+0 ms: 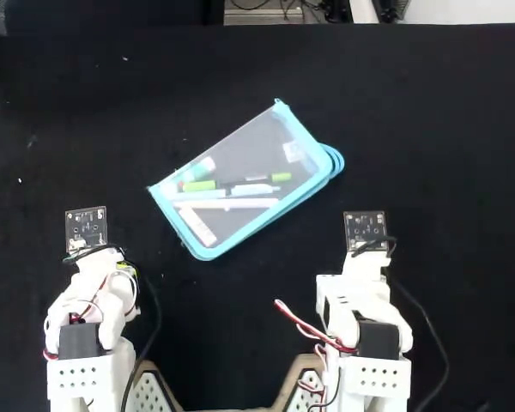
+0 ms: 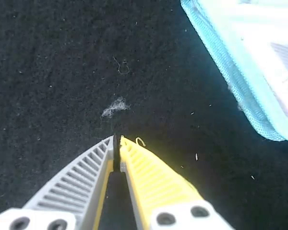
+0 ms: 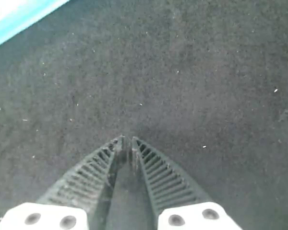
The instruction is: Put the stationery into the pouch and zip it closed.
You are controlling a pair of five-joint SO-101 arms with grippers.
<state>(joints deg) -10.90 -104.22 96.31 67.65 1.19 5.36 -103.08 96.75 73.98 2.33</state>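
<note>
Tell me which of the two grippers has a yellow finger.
The left gripper: one finger is yellow, the other grey. The right gripper has two dark fingers.

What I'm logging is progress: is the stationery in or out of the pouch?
In. The stationery lies behind the clear front of the pouch, within its blue border.

A black cloth covers the bench (image 1: 429, 120). A blue-edged pouch (image 1: 249, 176) lies flat and askew near the middle. A tuft of pale lint (image 2: 115, 106) sits apart from the pouch, with tiny specks scattered around.
</note>
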